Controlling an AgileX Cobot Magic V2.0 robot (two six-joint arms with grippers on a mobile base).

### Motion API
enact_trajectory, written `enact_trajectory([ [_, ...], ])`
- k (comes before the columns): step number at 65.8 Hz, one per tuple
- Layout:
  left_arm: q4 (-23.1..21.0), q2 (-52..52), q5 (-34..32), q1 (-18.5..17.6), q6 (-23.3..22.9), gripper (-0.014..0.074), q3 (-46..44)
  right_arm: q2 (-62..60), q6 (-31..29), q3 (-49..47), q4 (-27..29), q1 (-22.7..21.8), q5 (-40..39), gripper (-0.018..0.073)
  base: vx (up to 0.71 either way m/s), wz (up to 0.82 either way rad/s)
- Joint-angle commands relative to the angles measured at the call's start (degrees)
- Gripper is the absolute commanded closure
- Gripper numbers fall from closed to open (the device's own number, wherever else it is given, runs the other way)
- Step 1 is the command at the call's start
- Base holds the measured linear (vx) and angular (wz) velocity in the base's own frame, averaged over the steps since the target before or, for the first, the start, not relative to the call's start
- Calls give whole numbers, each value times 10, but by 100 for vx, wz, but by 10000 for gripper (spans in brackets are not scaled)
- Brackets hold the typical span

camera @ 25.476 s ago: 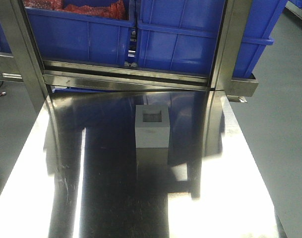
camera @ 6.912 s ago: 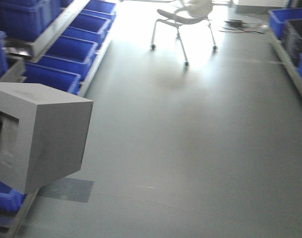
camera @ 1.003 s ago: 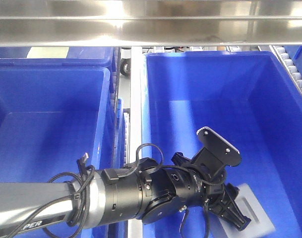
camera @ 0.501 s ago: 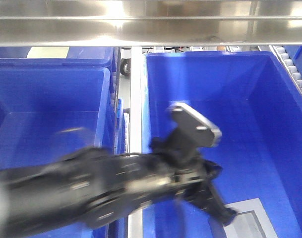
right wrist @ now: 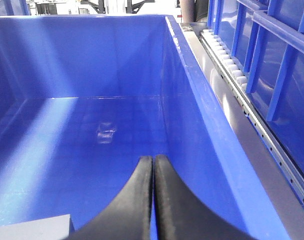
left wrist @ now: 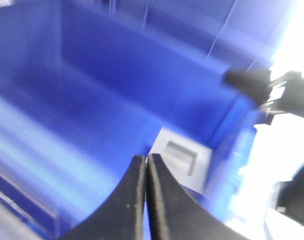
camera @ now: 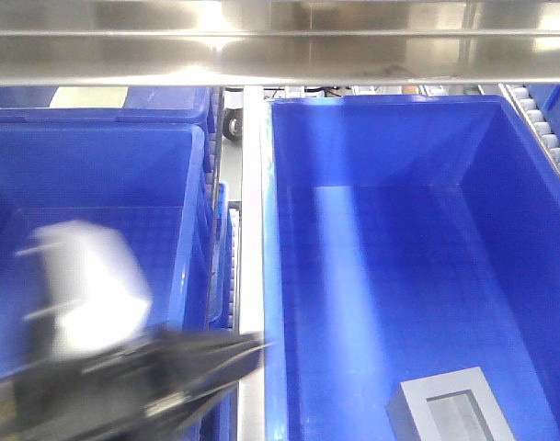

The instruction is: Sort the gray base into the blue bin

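I see the gray base (camera: 451,412) on the blue bin (camera: 390,175) floor, apart from both claws. My left gripper (left wrist: 145,172) and right gripper (right wrist: 152,172) are pressed together, holding nothing.

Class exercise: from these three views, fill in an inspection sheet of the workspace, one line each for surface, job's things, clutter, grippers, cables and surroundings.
Surface: steel rack rail above the bins.
Job's things: gray base lies on the floor of the right blue bin, window face up, free of both grippers.
Clutter: nothing seen.
Grippers: left gripper shut, empty, above the bin; right gripper shut, empty, over the bin.
Cables: nothing seen clearly; the arm is blurred.
Surroundings: neighbouring blue bin on the left, roller track on the right.
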Motion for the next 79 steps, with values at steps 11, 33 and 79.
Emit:
enact_trajectory([
  [11, -4, -206, -31, -3, -6, 604, 84, 10, -6, 4, -4, -2, -19, 564, 0, 0],
  [33, -4, -351, 21, -3, -6, 604, 119, 10, -6, 4, -4, -2, -19, 564, 0, 0],
  [79, -4, -350, 21, -3, -5, 604, 119, 10, -6, 4, -4, -2, -19, 564, 0, 0],
])
